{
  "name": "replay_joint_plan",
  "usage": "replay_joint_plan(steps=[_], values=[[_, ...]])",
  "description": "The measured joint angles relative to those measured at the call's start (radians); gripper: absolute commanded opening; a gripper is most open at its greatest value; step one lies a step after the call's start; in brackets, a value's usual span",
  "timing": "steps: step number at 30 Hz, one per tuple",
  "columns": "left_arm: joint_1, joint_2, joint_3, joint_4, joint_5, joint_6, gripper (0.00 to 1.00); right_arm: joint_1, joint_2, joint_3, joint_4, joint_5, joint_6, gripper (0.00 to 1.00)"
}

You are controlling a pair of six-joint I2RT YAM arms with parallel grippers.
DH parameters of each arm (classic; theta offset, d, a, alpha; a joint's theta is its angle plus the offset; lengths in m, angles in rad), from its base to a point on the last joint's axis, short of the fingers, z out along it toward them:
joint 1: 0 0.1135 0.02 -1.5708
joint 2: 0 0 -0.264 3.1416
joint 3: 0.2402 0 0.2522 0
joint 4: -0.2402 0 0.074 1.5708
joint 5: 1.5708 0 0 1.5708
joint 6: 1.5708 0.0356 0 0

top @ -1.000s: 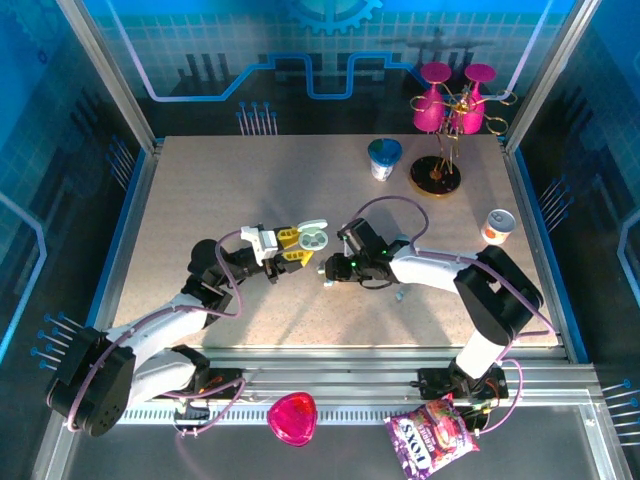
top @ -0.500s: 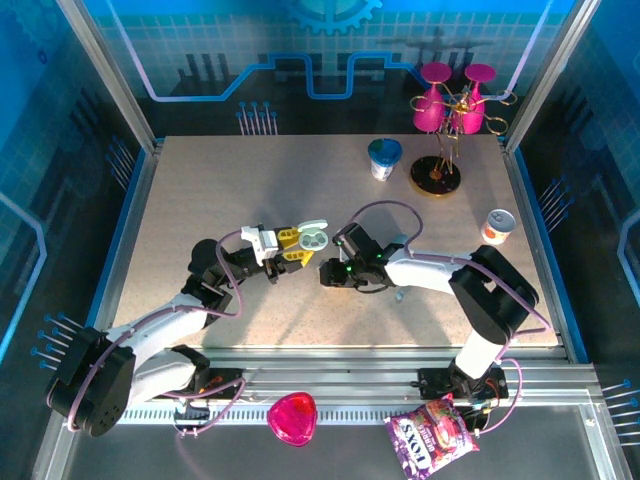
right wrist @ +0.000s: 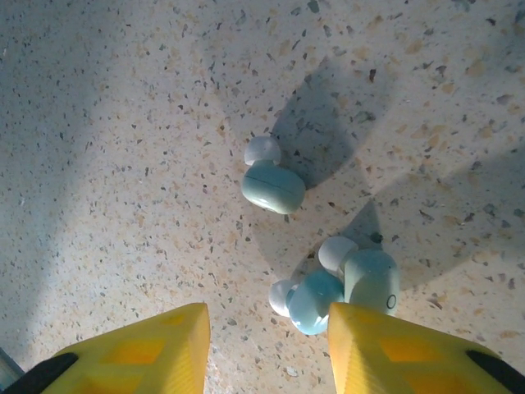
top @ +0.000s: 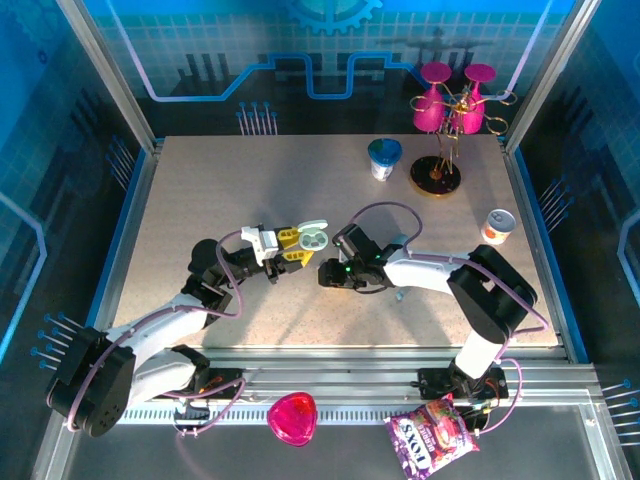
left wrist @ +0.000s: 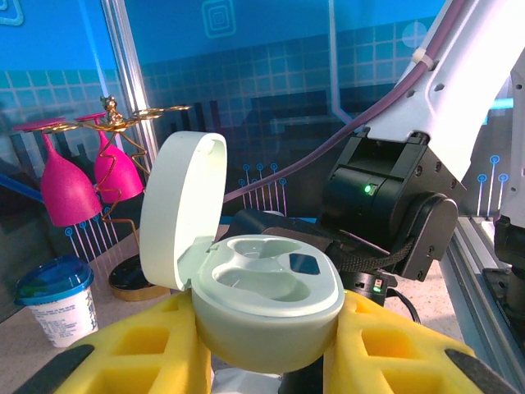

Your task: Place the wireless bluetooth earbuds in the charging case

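Notably, two of the three tiny white and light-blue plastic earbuds (right wrist: pixel 273 186) on the speckled bench (right wrist: pixel 123 123) lie touching (closing could nip both or flick one away). Right fingers (right wrist: pixel 148 349) hang partly open and empty over them; left fingers (left wrist: pixel 139 349) clamp the pale-green pebble-shaped charging case (left wrist: pixel 267 287), lid (left wrist: pixel 180 197) raised.
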Motion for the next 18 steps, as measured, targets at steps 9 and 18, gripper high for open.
replay_joint_plan(steps=[9, 18], values=[[0.000, 0.000, 0.000, -0.007, 0.000, 0.000, 0.25, 0.000, 0.014, 0.000, 0.017, 0.001, 0.004, 0.45], [0.000, 0.000, 0.000, -0.008, 0.000, 0.000, 0.26, -0.004, 0.018, 0.011, -0.040, 0.062, -0.004, 0.50]])
